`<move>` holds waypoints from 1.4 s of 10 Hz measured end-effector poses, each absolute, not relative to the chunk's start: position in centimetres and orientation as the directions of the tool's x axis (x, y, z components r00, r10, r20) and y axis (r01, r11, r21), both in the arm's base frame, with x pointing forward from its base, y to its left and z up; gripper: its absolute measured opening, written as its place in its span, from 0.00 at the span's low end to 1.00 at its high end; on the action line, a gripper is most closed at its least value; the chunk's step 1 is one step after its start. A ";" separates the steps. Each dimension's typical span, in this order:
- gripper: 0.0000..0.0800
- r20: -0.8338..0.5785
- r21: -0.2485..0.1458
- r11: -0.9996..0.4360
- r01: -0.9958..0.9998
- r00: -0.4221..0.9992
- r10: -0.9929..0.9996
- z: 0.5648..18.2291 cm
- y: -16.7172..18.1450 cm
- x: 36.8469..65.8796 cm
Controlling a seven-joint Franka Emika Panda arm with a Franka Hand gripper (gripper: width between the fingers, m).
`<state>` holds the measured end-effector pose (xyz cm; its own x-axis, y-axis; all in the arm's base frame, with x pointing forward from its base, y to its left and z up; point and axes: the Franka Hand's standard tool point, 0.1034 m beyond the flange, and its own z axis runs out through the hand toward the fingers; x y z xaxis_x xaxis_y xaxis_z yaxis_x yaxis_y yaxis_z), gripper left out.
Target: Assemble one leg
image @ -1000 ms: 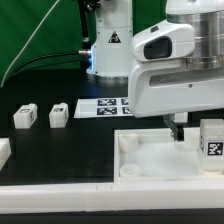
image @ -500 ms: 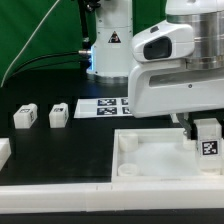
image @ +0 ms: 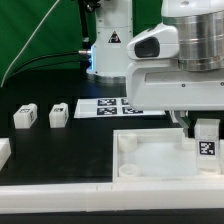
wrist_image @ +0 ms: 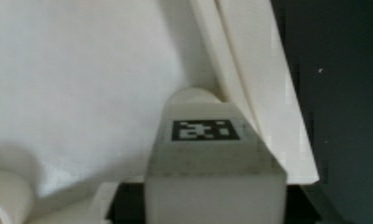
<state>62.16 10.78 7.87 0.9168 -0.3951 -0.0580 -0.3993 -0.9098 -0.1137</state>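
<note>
Black desk fills the foreground of the exterior view, with a long white bar laid across it near the camera. On it, directly below the pincer, a large white square panel with a raised rim is laid flat. A round hole is seen at its near corner on the exterior view's left. The pincer is clenched on the leg, a small white block that is held upright over the panel's part on the exterior view's right. Its black-and-white tag is turned toward the camera. In the wrist view the leg is seen between the dark fingers, close beside the panel's raised rim, with bare black desk beyond that rim. Whether the leg touches the panel floor cannot be told. Well apart from the pincer, at the exterior view's left edge, a white part is cut off by the picture. Farther back on that side, two more small white blocks are set near each other on the desk. Behind the pincer the marker board is laid flat, partly hidden by the arm. Beyond it the white arm base is seen against a green backdrop.
</note>
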 end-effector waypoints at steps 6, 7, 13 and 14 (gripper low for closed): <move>0.36 -0.122 -0.056 -0.410 -0.911 0.413 -0.902 7.7 11.1 62.0; 0.36 -0.129 -0.043 -0.309 -0.950 0.312 -0.941 7.7 11.1 62.0; 0.49 -0.150 -0.005 -0.009 -1.000 0.010 -0.989 7.7 11.1 62.1; 0.66 -0.150 -0.012 -0.055 -0.998 0.056 -0.987 7.7 11.1 62.1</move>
<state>62.10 11.10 7.68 0.0563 -0.9871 -0.1499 -0.9984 -0.0551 -0.0123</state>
